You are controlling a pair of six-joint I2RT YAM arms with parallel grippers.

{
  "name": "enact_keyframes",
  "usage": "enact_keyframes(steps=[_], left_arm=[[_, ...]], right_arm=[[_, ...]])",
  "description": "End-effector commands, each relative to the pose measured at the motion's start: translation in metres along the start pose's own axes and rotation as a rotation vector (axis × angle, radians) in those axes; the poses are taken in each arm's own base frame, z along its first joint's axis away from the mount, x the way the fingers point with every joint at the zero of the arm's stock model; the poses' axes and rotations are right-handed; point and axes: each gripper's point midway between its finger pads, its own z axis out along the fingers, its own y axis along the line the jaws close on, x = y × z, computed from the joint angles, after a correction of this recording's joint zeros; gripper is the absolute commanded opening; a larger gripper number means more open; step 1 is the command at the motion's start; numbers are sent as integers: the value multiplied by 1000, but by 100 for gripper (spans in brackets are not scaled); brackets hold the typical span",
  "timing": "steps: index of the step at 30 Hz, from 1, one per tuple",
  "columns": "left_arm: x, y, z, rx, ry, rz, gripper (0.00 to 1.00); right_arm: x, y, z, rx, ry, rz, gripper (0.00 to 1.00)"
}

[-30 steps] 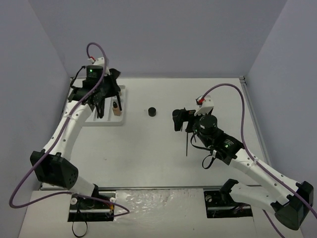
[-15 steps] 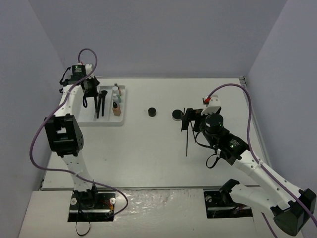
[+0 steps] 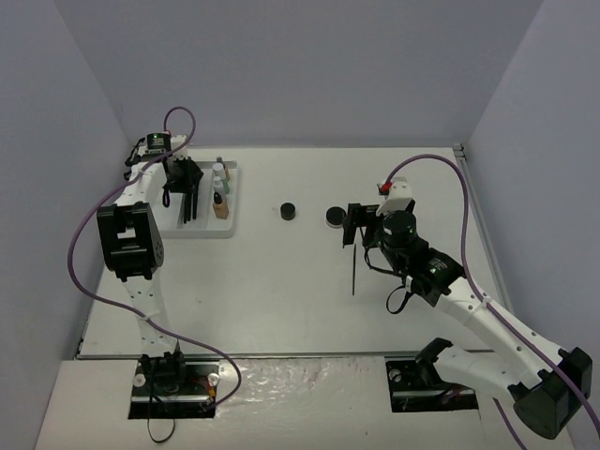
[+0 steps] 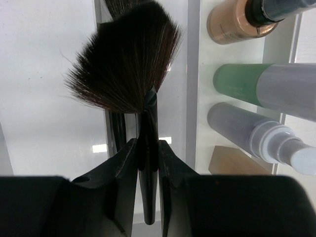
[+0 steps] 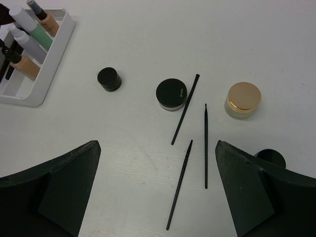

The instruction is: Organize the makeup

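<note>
Bench (image 3: 281, 281): white, carries everything.
Tray (image 3: 202, 232): white, 3 compartments, at 10 o'clock on the bench.
Left claw (image 4: 148, 144): above the tray, fingers pinched tight on a brush handle.
Right claw (image 5: 156, 143): spread wide, gripping nothing, over the bench's 3 o'clock side.
Brush (image 4: 128, 64): black, bristles fanned away from the left claw, over the tray's middle compartment.
Bottles: tan bottle (image 4: 232, 22), green bottle (image 4: 242, 81) and lilac bottle (image 4: 237, 123) lie side by side in the tray's 3 o'clock compartment.
Jars: small black jar (image 5: 109, 79) near bench centre; wider black jar (image 5: 171, 93) and gold-lidded jar (image 5: 243, 99) at its 3 o'clock.
Pencils (image 5: 206, 145): 3 thin black ones, loose between those 2 jars, toward 6 o'clock.
</note>
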Motion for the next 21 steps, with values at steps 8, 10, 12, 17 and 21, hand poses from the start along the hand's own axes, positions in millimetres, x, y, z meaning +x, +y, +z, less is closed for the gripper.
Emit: enact_keyframes(steps=[8,10,12,17,21], left_arm=[[-33,-11,-9,55,-105,58,18],[-31,-10,-6,51,-99,55,18],[-30,-11,-4,56,-96,54,19],[-24,-12,-1,59,-78,56,30],[-22,-11,-1,51,-70,62,36]], right_arm=[[-34,1,-2,2,-93,31,100],[-34,1,-3,-2,-92,34,100],[-33,2,-4,-7,-90,37,100],[-34,2,-5,-10,-94,41,100],[-34,2,-6,-11,-93,41,100]])
